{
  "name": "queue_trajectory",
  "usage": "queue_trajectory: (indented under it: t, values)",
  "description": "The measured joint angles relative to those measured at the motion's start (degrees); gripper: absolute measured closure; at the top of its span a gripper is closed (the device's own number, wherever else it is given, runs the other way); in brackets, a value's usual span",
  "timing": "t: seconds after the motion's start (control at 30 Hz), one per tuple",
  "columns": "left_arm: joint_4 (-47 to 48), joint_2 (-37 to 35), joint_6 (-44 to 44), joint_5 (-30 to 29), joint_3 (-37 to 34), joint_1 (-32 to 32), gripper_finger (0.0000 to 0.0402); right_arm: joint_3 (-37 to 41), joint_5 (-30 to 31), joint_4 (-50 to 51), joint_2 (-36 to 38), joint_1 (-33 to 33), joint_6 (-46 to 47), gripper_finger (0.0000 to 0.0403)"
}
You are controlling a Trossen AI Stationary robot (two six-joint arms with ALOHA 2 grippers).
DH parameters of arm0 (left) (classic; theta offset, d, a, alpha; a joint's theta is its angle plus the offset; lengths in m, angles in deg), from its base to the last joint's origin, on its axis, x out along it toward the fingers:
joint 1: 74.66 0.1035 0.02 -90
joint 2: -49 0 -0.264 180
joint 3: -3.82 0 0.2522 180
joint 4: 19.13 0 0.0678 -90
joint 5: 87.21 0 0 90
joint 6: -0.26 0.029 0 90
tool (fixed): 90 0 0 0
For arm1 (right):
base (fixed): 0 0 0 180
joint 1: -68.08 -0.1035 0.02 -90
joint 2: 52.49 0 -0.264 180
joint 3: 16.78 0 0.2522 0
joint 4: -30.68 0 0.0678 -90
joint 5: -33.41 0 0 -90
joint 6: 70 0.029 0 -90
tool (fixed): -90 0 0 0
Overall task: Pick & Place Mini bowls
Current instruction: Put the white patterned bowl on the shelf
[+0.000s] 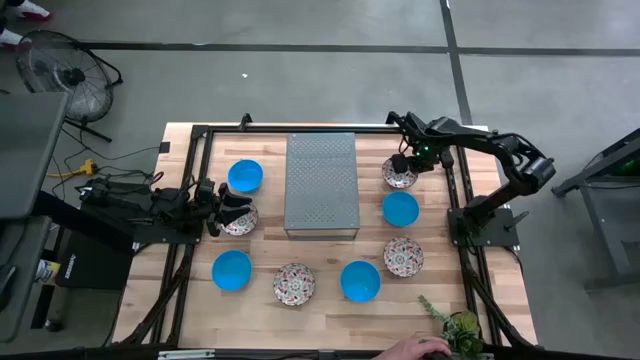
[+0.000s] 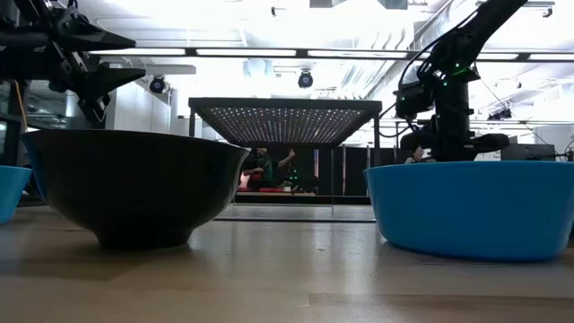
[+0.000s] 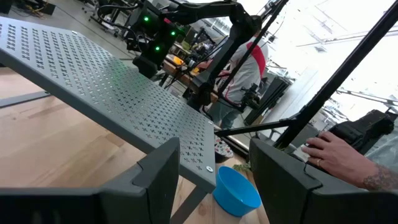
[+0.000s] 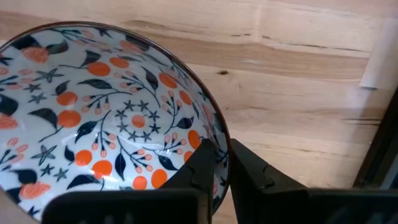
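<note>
Early stage: right gripper (image 4: 222, 163) jaws pinch the rim of one floral bowl (image 4: 106, 112); the left gripper (image 1: 222, 205), jaws released, hovers over another floral bowl (image 1: 243, 222); remaining mini bowls (image 1: 400, 209) rest on the worktop (image 1: 180, 300) around the grey slab (image 1: 321, 183).

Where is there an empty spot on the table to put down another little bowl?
The wood between the grey slab and the front row of bowls is bare, bordered by the floral bowl and blue bowl. The front left corner, beside the blue bowl, is free too. It is crowded to the slab's right, where the right gripper pinches a floral bowl's rim.
</note>
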Motion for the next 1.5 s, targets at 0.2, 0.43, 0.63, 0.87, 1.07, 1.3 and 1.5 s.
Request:
queue_trajectory:
  t: [0.2,0.43,0.63,0.87,1.07,1.3,1.5]
  values:
    - [0.0,0.0,0.0,0.0,0.0,0.0,0.0211,0.08,0.04,-0.02,-0.1,0.0,-0.1,0.0381]
    - [0.0,0.0,-0.02,0.0,0.0,0.01,0.0211,0.09,-0.97,-0.11,-0.04,0.0,-0.08,0.039]
    - [0.0,0.0,-0.02,0.0,0.0,0.0,0.0211,0.11,-1.55,-0.1,0.67,0.0,0.14,0.039]
    - [0.0,0.0,-0.02,0.0,0.0,0.0,0.0211,0.18,-4.59,-0.1,3.7,-0.02,0.52,0.0402]
    - [0.0,0.0,-0.02,0.0,0.0,0.0,0.0211,0.39,-5.99,0.43,5.91,-0.07,1.45,0.0402]
    - [0.0,0.0,-0.02,0.0,0.0,0.02,0.0211,0.35,-6.62,0.15,7.33,-0.07,1.65,0.0402]
    - [0.0,0.0,-0.01,0.0,0.0,0.02,0.0211,-0.01,-6.69,0.32,8.9,-0.06,1.86,0.0402]
